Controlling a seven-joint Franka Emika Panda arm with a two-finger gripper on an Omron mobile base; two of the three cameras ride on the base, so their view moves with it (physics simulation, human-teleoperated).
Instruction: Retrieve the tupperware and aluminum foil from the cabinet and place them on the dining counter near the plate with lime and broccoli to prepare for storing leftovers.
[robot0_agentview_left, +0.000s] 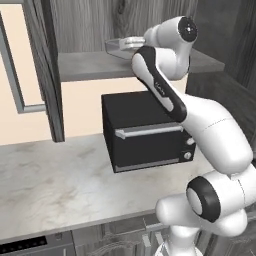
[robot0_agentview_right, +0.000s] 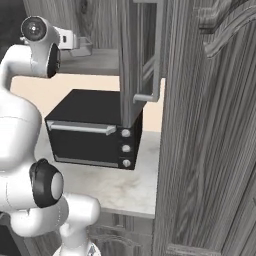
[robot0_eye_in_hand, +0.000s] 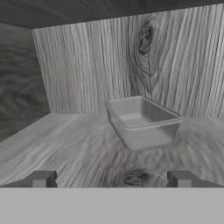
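Facing one tupperware (robot0_eye_in_hand: 142, 121), pincer (robot0_eye_in_hand: 111, 178) spread wide

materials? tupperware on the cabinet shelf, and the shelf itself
Tupperware: looks like translucent grey plastic, smooth; the thin walls and rolled rim let the shelf tone through, though a render could equally be frosted glass. Cabinet shelf: grey wood, matte, with streaked grain and a knot showing; could be veneer or laminate.
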